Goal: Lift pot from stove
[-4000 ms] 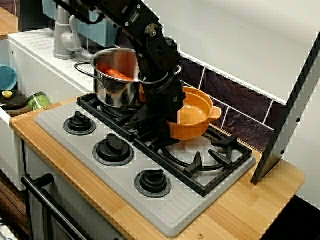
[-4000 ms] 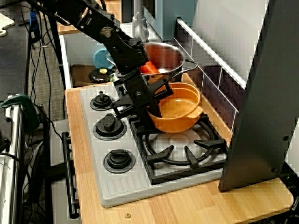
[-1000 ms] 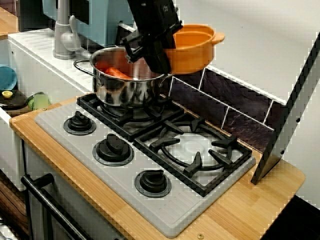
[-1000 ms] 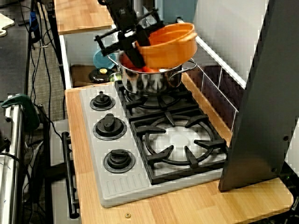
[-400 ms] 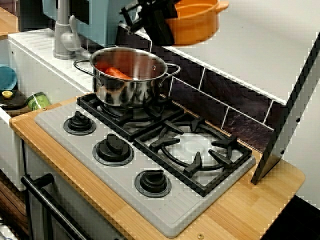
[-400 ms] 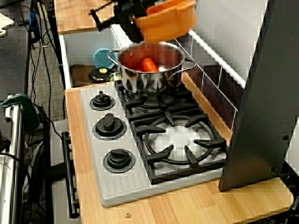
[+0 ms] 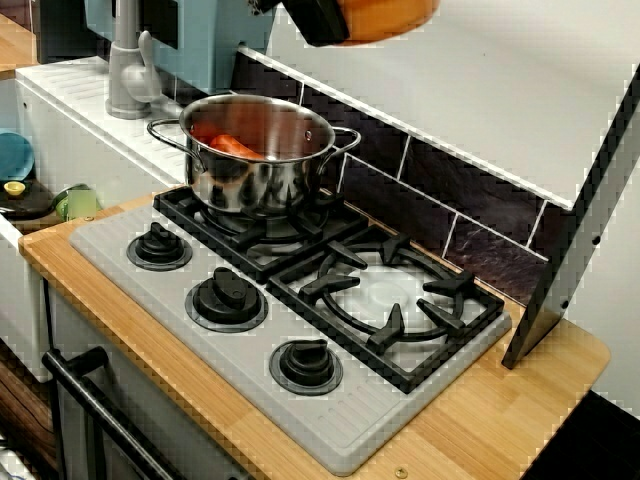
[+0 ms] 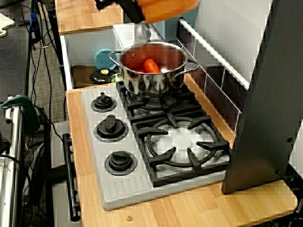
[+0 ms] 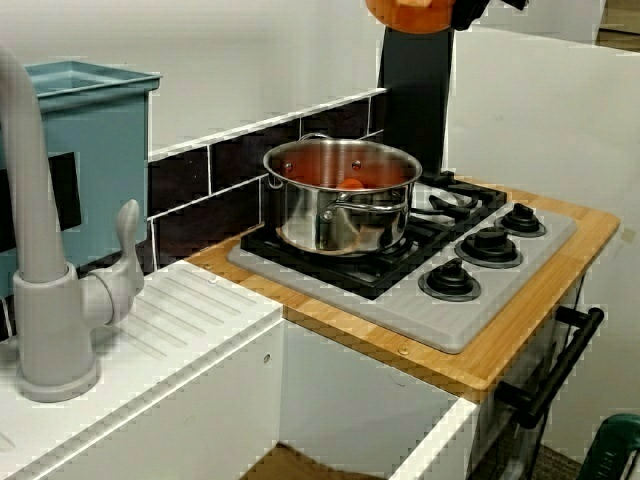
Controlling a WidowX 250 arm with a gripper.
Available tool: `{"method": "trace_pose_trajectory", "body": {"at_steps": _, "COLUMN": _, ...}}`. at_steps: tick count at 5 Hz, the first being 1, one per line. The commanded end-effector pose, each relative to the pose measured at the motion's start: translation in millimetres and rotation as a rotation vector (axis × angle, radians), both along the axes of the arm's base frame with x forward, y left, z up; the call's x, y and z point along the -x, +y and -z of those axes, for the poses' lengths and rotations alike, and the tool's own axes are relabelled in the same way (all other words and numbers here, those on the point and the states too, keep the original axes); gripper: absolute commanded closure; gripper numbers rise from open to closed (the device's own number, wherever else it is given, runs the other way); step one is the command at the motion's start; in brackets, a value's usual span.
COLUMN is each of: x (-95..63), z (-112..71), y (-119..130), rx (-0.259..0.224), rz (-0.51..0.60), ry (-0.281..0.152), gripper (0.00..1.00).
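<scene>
The orange pot (image 7: 392,18) hangs high above the stove (image 7: 330,410), cut off by the top edge of every view, so only its underside shows (image 8: 166,6) (image 9: 408,12). My gripper (image 7: 316,20) is a black shape pressed against the pot's left side, shut on its rim; its fingertips are mostly out of frame. The pot is well clear of the black grates (image 7: 385,300), and the right burner below it is bare. The stove's three black knobs (image 7: 226,296) line the front.
A larger steel pot (image 7: 255,165) with an orange item inside (image 8: 151,65) stands on the left burner. A grey faucet (image 7: 125,60) and sink with a blue dish (image 7: 12,155) lie to the left. A dark slanted panel (image 7: 575,230) stands at the right.
The gripper has carried the orange pot from the right burner straight up; over the last second it rose further until it is mostly beyond the top of the views.
</scene>
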State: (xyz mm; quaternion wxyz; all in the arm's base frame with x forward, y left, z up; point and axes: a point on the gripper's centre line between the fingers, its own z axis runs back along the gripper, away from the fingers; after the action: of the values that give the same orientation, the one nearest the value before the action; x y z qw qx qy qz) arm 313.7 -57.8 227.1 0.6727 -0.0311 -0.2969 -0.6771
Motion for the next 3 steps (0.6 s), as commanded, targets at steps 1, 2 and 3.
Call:
{"method": "trace_pose_trajectory", "body": {"at_steps": 1, "x": -1.0, "z": -18.4, "y": 4.4, "rx": -0.001, "rz": -0.008, "ry": -0.066, "gripper": 1.00}}
{"method": "trace_pose_trajectory", "body": {"at_steps": 2, "x": -0.8, "z": -17.5, "y": 3.6, "rx": -0.003, "rz": -0.005, "ry": -0.066, "gripper": 1.00}}
{"method": "trace_pose_trajectory", "body": {"at_steps": 3, "x": 0.1, "z": -16.0, "y": 3.1, "rx": -0.005, "rz": -0.003, "ry": -0.064, "gripper": 1.00}}
